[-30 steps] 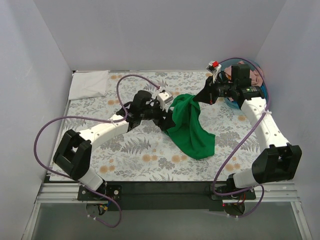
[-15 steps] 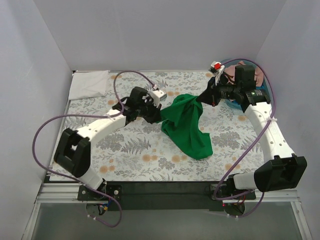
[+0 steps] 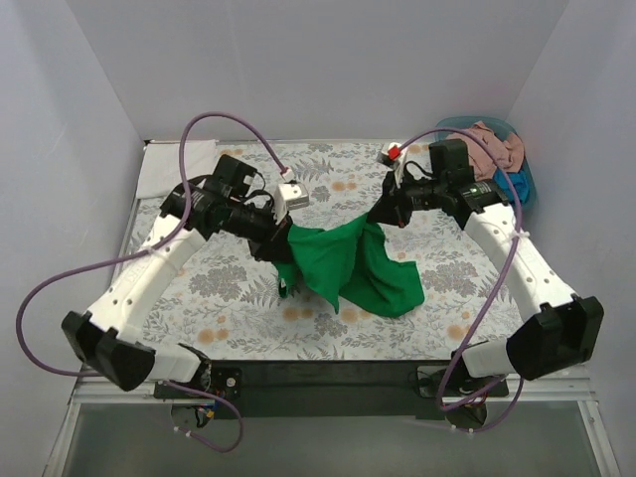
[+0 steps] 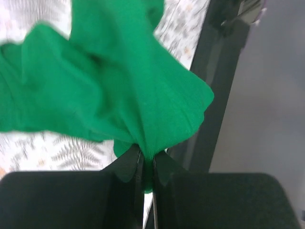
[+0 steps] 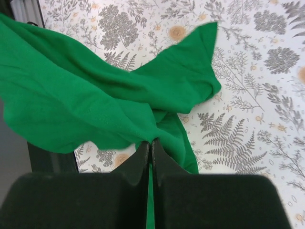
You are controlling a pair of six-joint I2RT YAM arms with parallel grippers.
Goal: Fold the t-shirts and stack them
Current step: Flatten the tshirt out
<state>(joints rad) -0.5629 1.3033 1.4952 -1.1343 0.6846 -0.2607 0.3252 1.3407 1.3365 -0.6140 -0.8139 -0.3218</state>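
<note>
A bright green t-shirt (image 3: 348,266) hangs between my two grippers above the middle of the floral table, its lower part draped onto the cloth. My left gripper (image 3: 281,238) is shut on the shirt's left edge; in the left wrist view green cloth (image 4: 119,95) is pinched between the closed fingers at my left gripper (image 4: 147,160). My right gripper (image 3: 380,215) is shut on the shirt's right upper edge; in the right wrist view the green shirt (image 5: 95,100) bunches at the closed tips of my right gripper (image 5: 151,143). More t-shirts, salmon-pink (image 3: 492,147) and blue (image 3: 520,184), lie in the tub.
A blue plastic tub (image 3: 527,171) stands at the back right corner. A folded white cloth (image 3: 174,167) lies at the back left. The floral table covering (image 3: 199,288) spreads under everything. Grey walls close in the left, right and back sides.
My left gripper closed on the green shirt's edge and pulled it left and up. The right gripper moved left with its corner. The shirt now spreads between them.
</note>
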